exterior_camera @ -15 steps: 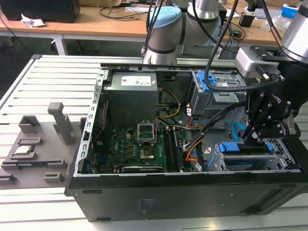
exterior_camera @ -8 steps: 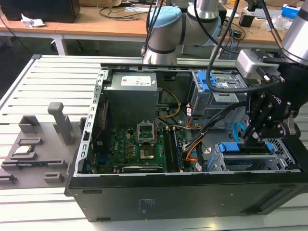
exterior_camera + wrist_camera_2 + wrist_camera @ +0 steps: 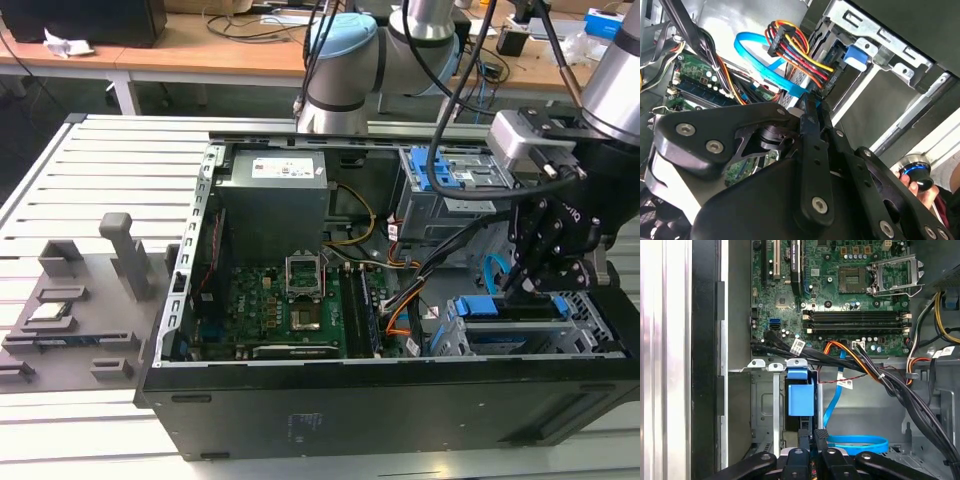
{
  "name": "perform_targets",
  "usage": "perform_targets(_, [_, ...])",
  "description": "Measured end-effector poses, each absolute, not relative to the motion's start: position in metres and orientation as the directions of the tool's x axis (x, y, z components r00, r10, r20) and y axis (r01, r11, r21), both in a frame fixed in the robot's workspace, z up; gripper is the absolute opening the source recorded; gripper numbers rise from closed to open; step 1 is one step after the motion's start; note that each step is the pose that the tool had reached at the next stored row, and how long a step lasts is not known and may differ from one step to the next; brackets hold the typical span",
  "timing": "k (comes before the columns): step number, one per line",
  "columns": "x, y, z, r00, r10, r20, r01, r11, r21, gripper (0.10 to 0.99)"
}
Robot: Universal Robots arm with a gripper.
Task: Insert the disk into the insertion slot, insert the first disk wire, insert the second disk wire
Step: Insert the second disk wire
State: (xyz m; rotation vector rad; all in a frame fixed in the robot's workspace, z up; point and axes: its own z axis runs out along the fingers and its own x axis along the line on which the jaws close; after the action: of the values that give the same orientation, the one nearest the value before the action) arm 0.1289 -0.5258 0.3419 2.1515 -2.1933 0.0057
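Exterior view: open computer case (image 3: pixel 300 400) lying on a slatted table (image 3: pixel 90 170), motherboard (image 3: pixel 290 300) uppermost. Gripper (image 3: pixel 527 285) lowered into the case's corner at the exterior view's right, fingertips close together just above the slot (image 3: pixel 585 335). Disk (image 3: pixel 510 310) seated in that slot, its blue carrier showing along the top edge. Taller grey cage (image 3: pixel 450 185) with blue latch stands behind, toward the case's far edge. Blue flat cable (image 3: pixel 490 275) loops beside the gripper.

Second wrist view: black fingers (image 3: pixel 810 125) narrowed to a near-closed pinch at a wire connector by the bundle of red, yellow and orange wires (image 3: pixel 795 45); whether they clamp it, cannot tell. Blue cable (image 3: pixel 757 50) arcs behind the bundle.

First wrist view: gripper (image 3: pixel 812 437) tips nearly together, directly at the disk's (image 3: pixel 801 397) blue carrier end, just outside the slot (image 3: pixel 765 405). Blue cable (image 3: pixel 857 442) coils beside it on the case floor.
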Motion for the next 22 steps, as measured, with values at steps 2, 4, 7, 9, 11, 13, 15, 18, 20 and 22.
perform_targets(2, [0.129,-0.526,0.342,-0.018,-0.998,0.052,-0.999,0.02,0.046,0.161])
perform_targets(4, [0.129,-0.526,0.34,-0.018,-0.998,0.052,-0.999,0.02,0.046,0.161])
perform_targets(7, [0.129,-0.526,0.34,-0.018,-0.998,0.054,-0.999,0.02,0.046,0.173])
perform_targets(9, [0.129,-0.526,0.34,-0.018,-0.998,0.054,-0.999,0.02,0.046,0.235])
perform_targets(11, [0.129,-0.526,0.342,-0.018,-0.998,0.055,-0.999,0.021,0.046,0.235])
perform_targets(13, [0.129,-0.526,0.35,-0.018,-0.998,0.055,-0.999,0.021,0.046,0.235])
perform_targets(15, [0.129,-0.525,0.363,-0.018,-0.998,0.055,-0.999,0.021,0.046,0.235])
perform_targets(18, [0.129,-0.522,0.377,-0.018,-0.998,0.055,-0.999,0.021,0.046,0.153])
perform_targets(20, [0.129,-0.521,0.382,-0.018,-0.998,0.055,-0.999,0.021,0.046,0.106])
perform_targets(22, [0.129,-0.52,0.387,-0.018,-0.998,0.055,-0.999,0.021,0.046,0.106])
